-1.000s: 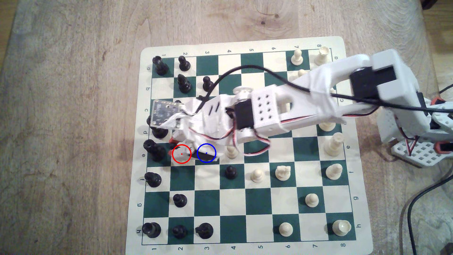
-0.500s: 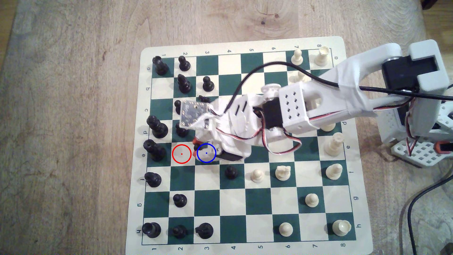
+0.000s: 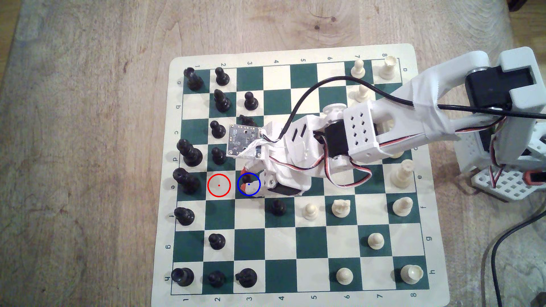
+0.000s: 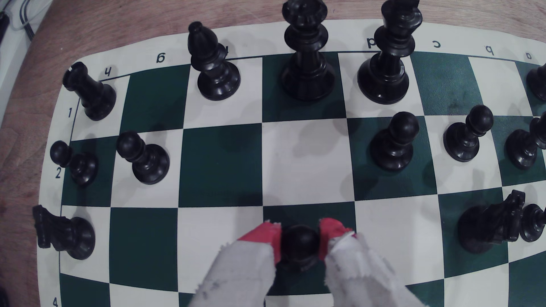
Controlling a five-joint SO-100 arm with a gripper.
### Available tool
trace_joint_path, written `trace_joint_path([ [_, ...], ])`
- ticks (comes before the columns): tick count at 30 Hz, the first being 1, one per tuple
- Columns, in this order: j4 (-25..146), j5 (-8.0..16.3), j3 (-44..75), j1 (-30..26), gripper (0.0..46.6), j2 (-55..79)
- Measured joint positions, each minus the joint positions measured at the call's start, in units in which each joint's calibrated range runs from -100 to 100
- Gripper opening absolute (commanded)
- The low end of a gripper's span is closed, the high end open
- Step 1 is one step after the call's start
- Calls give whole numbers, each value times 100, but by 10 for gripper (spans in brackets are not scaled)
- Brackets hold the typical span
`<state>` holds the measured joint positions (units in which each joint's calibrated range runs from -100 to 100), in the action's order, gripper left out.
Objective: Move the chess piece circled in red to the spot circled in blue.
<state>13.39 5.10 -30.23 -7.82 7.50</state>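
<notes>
The chess piece, a small black pawn, sits inside the blue ring of the spot, a dark green square on the board. My gripper is shut on the pawn's head with its red-tipped fingers on either side. The wrist view shows the pawn pinched between the red fingertips over the same green square; I cannot tell whether its base touches the board. The red ring marks a bare white square toward the exterior view's left.
Black pawns and a knight stand close behind the gripper. Two tall black pieces are at the board's left edge in the exterior view. Another black pawn and a white pawn stand one row nearer.
The gripper has carried the pawn from the red-ringed square toward the exterior view's right, onto the blue-ringed square. The arm has drawn back with it.
</notes>
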Motion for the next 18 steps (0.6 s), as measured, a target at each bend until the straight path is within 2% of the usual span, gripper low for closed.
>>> trace_joint_path([
  [18,-80,0,0,74,3,0],
])
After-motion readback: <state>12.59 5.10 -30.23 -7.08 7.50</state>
